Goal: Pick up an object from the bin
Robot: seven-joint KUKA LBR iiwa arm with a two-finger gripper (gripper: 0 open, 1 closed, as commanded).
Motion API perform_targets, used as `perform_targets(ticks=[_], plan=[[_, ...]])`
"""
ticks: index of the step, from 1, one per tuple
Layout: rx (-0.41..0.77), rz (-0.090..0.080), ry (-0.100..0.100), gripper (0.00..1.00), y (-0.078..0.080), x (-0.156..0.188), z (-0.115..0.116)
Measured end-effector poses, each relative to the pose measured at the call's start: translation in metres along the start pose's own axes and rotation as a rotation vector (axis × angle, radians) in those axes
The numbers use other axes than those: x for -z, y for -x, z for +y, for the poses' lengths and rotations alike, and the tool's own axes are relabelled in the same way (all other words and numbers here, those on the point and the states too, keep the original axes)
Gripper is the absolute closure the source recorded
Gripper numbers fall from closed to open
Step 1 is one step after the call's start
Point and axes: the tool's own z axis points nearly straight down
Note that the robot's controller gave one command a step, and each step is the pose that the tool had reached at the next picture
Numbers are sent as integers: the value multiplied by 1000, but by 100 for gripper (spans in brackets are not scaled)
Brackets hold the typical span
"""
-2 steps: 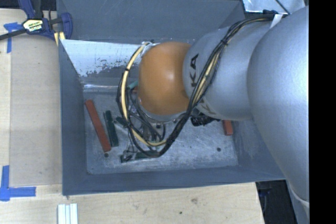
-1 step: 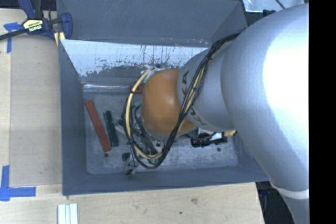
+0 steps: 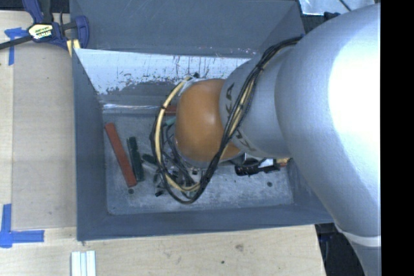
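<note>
Dark parts of my gripper (image 3: 167, 172) show beneath the arm's orange cover, low over the bin floor left of the middle. Just to its left lies a dark green marker-like stick (image 3: 134, 157). Beside that, a long red-brown flat stick (image 3: 120, 154) lies slanted on the floor. Whether anything is held is hidden by the cover and cables.
A small black thing with a yellow part (image 3: 257, 167) lies on the floor at the right, partly under the arm. The arm with its orange cover and looped cables hides the bin's middle and right. The bin's sloped walls rise close on all sides.
</note>
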Motion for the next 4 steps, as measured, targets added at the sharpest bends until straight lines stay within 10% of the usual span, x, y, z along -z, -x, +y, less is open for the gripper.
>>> perform_targets(ticks=[1, 2, 3, 4], plan=[[2, 20, -10, 0, -6, -6, -2], [1, 18, -8, 100, -6, -5, -2], [-7, 17, -12, 100, 5, 33, -51], [1, 12, -6, 100, 19, 201, -35]])
